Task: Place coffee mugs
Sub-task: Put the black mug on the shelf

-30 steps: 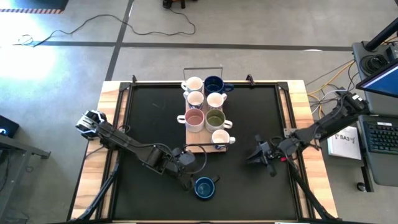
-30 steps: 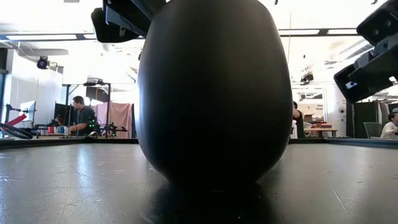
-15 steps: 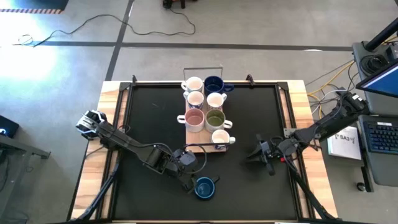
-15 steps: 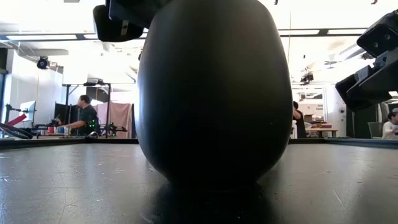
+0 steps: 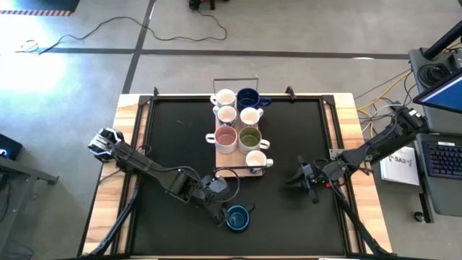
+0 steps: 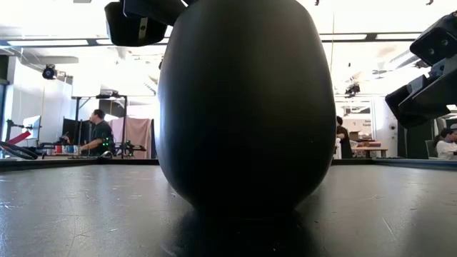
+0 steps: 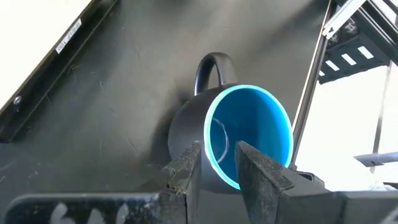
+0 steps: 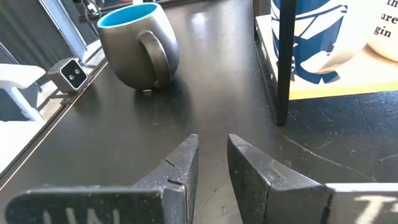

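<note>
A dark blue mug (image 5: 237, 217) with a bright blue inside stands upright on the black mat near the table's near edge, its handle (image 7: 211, 65) turned away from my left gripper. The same mug (image 6: 243, 107) fills the low view. My left gripper (image 7: 217, 160) (image 5: 221, 211) is at the mug's left rim and open. Several other mugs, white, dark blue, pink-lined (image 5: 226, 137) and olive (image 5: 250, 137), stand on a wooden tray (image 5: 229, 172). My right gripper (image 5: 290, 179) (image 8: 212, 140) hovers right of the tray, open by a narrow gap. My left gripper is at the dark blue mug's rim (image 7: 210, 144), on the side opposite the handle. One finger (image 7: 186, 171) is outside the wall and the other (image 7: 258, 171) inside the cup. It comes slanting down from the table's left. The mug stands upright on the mat.
The tray has a wire handle (image 5: 234, 81) at the far end and a free spot at its near left corner. The mat between tray and near edge is bare around the blue mug. People and benches show in the room beyond (image 6: 96, 132).
My left gripper has stayed at about the same spot by the blue mug's left rim. The mug has stayed where it was. My right arm has kept still.
</note>
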Controlling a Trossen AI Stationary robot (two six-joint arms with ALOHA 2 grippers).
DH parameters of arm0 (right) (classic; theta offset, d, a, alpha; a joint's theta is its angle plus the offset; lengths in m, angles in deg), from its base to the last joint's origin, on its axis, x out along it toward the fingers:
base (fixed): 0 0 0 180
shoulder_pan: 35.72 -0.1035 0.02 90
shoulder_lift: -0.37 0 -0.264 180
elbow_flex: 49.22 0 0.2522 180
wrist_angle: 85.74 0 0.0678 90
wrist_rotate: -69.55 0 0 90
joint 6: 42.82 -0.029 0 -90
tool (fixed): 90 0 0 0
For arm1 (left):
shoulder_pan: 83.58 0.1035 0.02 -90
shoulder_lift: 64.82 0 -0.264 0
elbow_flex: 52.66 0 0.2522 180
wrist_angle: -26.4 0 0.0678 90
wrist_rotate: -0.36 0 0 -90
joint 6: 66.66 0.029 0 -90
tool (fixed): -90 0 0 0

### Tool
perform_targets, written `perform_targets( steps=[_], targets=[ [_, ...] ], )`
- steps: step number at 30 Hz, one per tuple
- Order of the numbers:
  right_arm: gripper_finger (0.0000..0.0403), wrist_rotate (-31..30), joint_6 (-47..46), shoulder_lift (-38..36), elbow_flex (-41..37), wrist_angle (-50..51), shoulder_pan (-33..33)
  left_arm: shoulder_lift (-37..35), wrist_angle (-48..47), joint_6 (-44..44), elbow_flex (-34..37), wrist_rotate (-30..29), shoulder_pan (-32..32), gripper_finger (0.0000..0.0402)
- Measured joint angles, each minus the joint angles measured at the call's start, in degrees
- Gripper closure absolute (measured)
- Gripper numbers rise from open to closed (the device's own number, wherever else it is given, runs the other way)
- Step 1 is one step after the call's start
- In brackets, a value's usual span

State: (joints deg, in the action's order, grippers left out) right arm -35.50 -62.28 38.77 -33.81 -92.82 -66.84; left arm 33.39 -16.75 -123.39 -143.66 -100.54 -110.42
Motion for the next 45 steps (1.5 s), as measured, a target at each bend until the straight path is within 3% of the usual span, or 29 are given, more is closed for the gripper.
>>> perform_targets(
  steps=[8, 16, 22, 28, 37, 45],
  targets=[
    [0.0328, 0.0, 0.0, 0.0, 0.0, 0.0, 0.0, 0.0, -0.2, 2.1, 0.0, 1.2, -0.5, 0.0316],
    [0.0328, 0.0, 0.0, 0.0, 0.0, 0.5, 0.0, 4.3, 0.1, 3.6, -0.1, 1.1, -0.5, 0.0268],
    [0.0328, 0.0, 0.0, 0.0, 0.0, 0.5, 0.0, 7.6, -3.9, 3.7, -5.0, 1.7, -0.4, 0.0234],
    [0.0328, 0.0, 0.0, 0.0, 0.0, 0.8, 0.0, 11.2, -7.7, 2.3, -9.7, 1.5, -0.2, 0.0229],
    [0.0328, 0.0, 0.0, 0.0, 0.0, 0.9, 0.0, 19.7, -24.0, 3.7, -21.7, -0.4, 0.9, 0.0262],
    [0.0328, 0.0, 0.0, 0.0, 0.0, 0.9, 0.0, 24.0, -33.8, 7.8, -29.2, -1.0, 0.5, 0.0388]
  ],
)
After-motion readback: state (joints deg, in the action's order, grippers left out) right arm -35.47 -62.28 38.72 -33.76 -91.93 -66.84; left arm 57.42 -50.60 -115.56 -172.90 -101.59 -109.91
